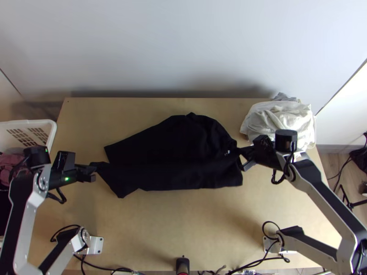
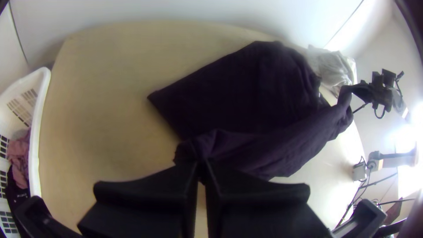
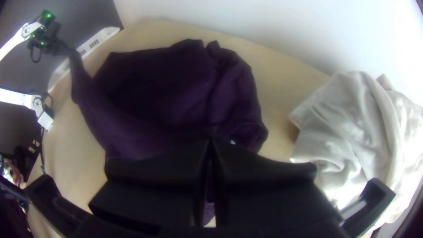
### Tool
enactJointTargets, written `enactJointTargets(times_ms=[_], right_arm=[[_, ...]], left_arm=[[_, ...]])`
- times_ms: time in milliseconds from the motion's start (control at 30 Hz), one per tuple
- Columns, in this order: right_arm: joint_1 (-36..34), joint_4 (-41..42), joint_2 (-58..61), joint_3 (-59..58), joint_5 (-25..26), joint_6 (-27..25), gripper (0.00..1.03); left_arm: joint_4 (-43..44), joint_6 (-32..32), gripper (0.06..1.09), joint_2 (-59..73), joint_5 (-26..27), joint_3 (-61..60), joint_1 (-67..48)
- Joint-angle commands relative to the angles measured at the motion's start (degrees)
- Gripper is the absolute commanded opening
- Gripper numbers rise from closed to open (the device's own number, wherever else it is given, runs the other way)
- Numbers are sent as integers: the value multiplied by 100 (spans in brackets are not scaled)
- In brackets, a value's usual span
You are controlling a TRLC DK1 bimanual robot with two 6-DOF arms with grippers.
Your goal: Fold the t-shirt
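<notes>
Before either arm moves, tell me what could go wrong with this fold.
The t-shirt is stretched between the left gripper and right gripper, so uneven motion could drag its part on the table askew. The left gripper pinches just an end, which might slip. The right gripper is close to the white cloth and may brush it.

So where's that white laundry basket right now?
In the top view, the white basket stands at the left edge, right beside the table's left side, with pinkish cloth inside.
</notes>
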Motion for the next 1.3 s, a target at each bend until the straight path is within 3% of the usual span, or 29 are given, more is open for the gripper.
enactJointTargets(times_ms=[0,600,767,867,1033,1167,1267], right_arm=[[-445,122,380,10,3,-197,3],[-102,78,98,-95,73,-144,3],[3,-1170,-508,-7,-15,-522,3],[276,-2049,-912,98,-437,-522,3],[1594,-3033,-1756,63,-736,-259,3],[2974,-3059,-2486,-271,-727,330,3],[3651,-2928,-2697,-552,-674,831,3]], left_arm=[[-161,207,10,901,-140,109,298],[-328,-399,10,1164,-368,-23,-800],[-767,-373,10,602,-360,223,-835],[-1233,-364,10,66,-184,531,-1169],[-1338,-435,10,-1771,1135,557,-2031],[-890,-1375,10,-2773,1108,522,-3683],[-987,-1726,10,-2808,976,478,-3991]])
